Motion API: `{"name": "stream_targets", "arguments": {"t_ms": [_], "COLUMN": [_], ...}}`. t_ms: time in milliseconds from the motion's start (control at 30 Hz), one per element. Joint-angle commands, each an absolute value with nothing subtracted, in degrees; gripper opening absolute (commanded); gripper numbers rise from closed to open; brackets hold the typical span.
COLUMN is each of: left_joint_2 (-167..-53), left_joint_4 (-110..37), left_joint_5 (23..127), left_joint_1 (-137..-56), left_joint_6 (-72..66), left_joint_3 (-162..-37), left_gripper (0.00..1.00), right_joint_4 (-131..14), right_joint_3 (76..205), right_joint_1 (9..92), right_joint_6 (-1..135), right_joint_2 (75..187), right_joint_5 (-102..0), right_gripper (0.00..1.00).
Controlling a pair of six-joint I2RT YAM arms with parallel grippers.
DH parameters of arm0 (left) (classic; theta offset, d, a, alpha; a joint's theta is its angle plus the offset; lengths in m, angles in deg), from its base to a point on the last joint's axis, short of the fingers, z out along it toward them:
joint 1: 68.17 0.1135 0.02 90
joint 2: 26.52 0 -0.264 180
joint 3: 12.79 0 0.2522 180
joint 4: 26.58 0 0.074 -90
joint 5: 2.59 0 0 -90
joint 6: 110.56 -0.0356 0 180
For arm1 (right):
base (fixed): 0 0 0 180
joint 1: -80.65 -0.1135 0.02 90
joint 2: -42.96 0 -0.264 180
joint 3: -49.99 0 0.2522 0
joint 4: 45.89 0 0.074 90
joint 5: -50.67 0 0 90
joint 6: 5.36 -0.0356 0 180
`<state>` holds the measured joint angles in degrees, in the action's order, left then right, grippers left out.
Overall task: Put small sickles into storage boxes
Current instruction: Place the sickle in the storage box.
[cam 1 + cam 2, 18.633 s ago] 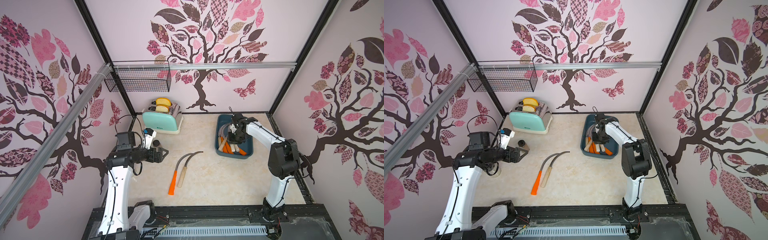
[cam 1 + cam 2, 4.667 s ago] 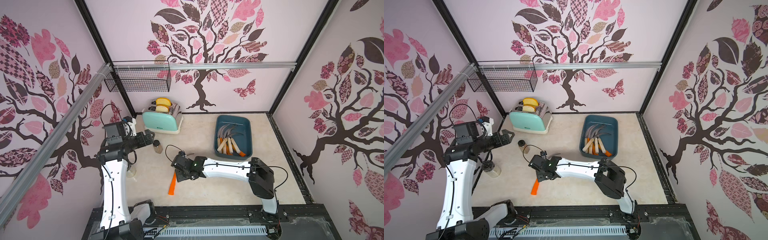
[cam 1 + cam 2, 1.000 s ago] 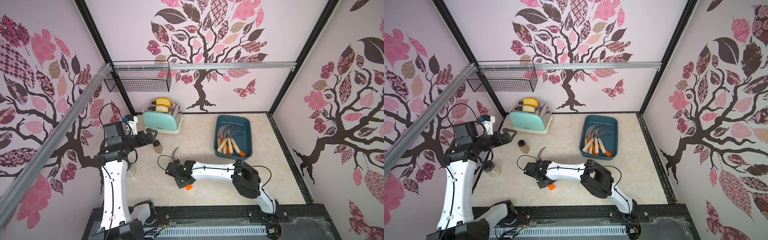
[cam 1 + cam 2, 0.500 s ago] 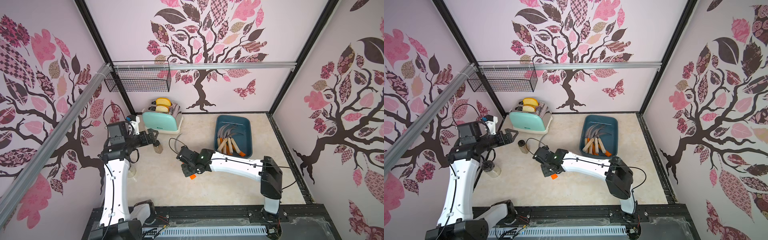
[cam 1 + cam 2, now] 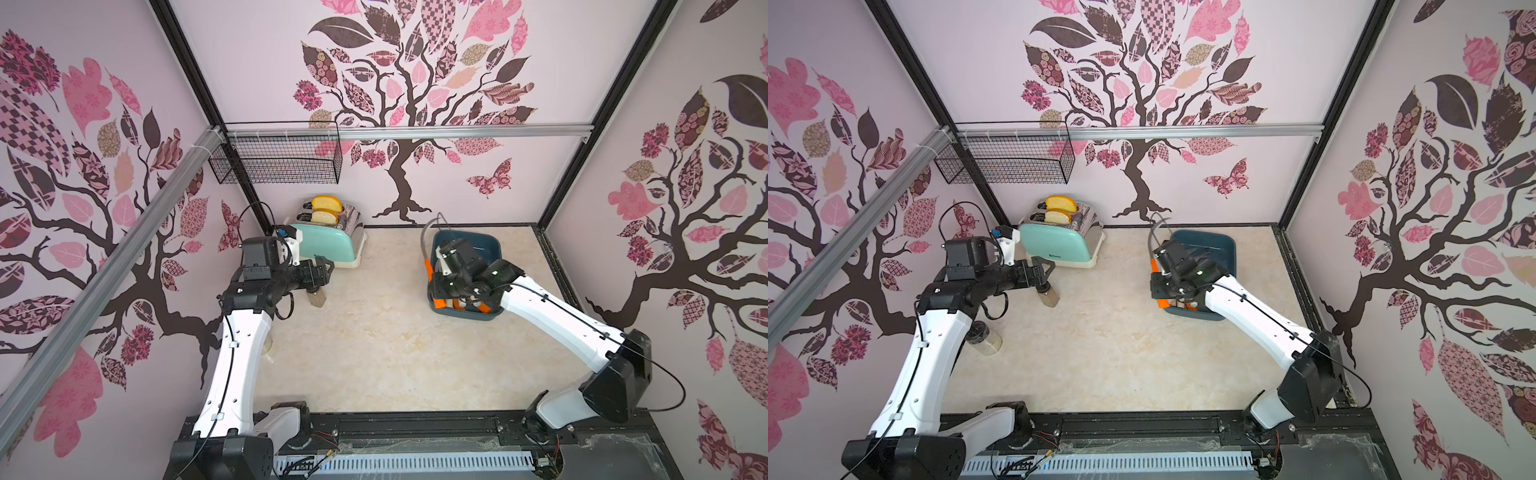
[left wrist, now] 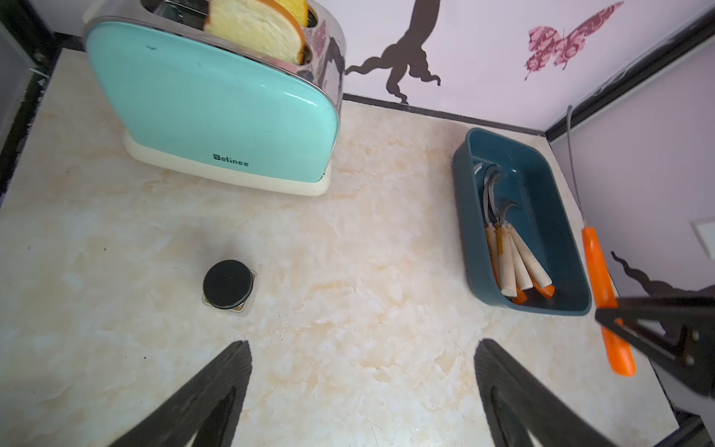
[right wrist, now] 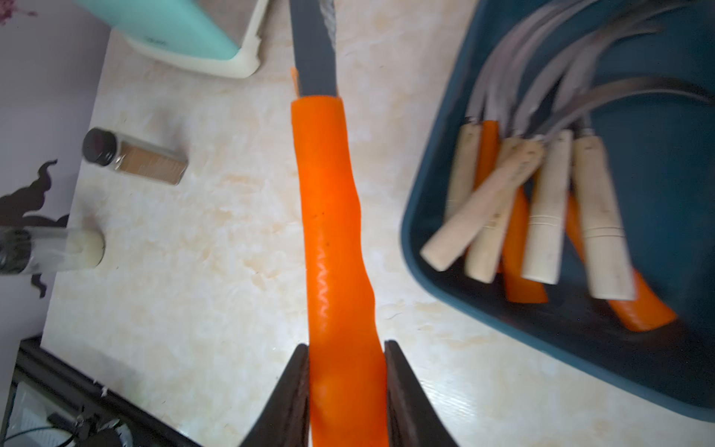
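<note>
Black left gripper (image 6: 363, 348) fingers stand wide apart, empty, well left of the storage box (image 6: 464, 216); at that box's left rim the right gripper (image 7: 346, 348) clamps an orange-handled sickle (image 7: 329, 193), blade tip cut off in the right wrist view. Other sickles (image 7: 541, 216) lie blurred inside the box, half hidden under the right arm (image 5: 552, 320) in both top views. Cream marbled tabletop (image 5: 374, 340), tree-patterned walls (image 5: 540, 174).

The left gripper (image 6: 361, 391) hangs wide open above the counter (image 6: 367, 251). A jar (image 6: 228, 284) stands just nearer than the toaster (image 6: 216, 112). To the right, the tray (image 6: 462, 216) holds sickles (image 6: 507, 255). Close by, the right gripper (image 6: 619, 323) clamps an orange sickle (image 6: 596, 263) by its handle.
</note>
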<state>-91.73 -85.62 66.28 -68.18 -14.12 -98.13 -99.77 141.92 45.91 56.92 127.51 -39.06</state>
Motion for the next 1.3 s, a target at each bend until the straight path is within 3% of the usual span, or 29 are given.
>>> {"name": "stream_targets", "arguments": {"t_ms": [0,200,533,1267], "left_joint_2": [-91.1,-92.4,-91.2,-88.0], "left_joint_4": [-85.0,-86.1,-86.4,-86.6], "left_joint_5": [70.0,70.8,67.0,66.1], "left_joint_1": [-72.5,-74.6,-74.7,-74.8], "left_joint_6": [-18.0,-19.4,-20.7,-22.7], "left_joint_3": [-99.2,-100.5,-98.1,-94.8], "left_gripper": [0.94,0.94,0.94,0.94], "right_joint_4": [-98.9,-95.9,-93.7,-89.5], "right_joint_3": [140.2,136.5,135.1,131.7], "right_joint_1": [50.6,59.3,64.0,66.8], "right_joint_6": [59.8,60.7,61.7,62.3], "right_joint_2": [125.5,125.4,129.8,138.4], "right_joint_5": [-43.4,-47.7,-48.5,-47.9], "right_gripper": [0.22,0.22,0.21,0.22]}}
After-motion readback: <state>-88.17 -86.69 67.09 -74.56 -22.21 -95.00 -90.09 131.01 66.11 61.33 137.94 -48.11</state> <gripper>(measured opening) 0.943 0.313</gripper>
